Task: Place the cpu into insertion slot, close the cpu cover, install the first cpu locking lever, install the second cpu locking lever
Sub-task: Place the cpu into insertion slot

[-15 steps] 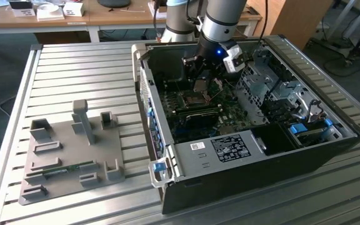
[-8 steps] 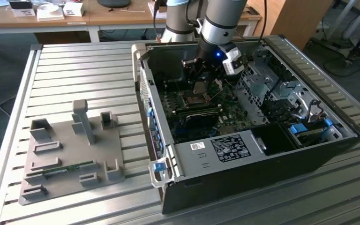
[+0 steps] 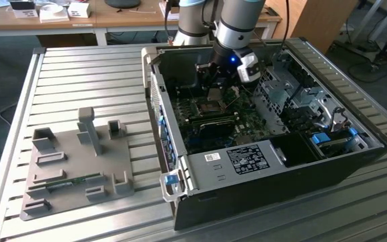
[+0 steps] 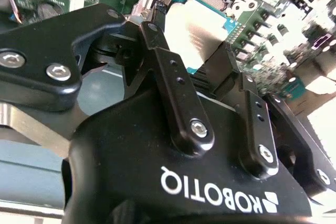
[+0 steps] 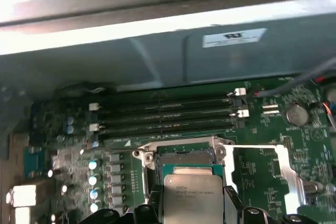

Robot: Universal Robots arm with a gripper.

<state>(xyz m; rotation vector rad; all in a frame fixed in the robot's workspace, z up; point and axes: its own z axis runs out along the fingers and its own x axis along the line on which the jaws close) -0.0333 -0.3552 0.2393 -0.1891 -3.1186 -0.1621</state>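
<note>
Gripper: black two-finger gripper (image 5: 192, 212) pinches the small, flat, square cpu with its silvery-grey metal top (image 5: 191, 192) by opposite edges, I judge to keep it level.
Cpu: held right at the open metal-framed socket (image 5: 181, 153); seating I cannot confirm.
Board: green motherboard (image 3: 247, 121) lies flat inside the open black tower case (image 3: 261, 181), reachable from above.

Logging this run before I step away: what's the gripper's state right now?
Gripper: part open, holding the cpu by two opposite edges.
</note>
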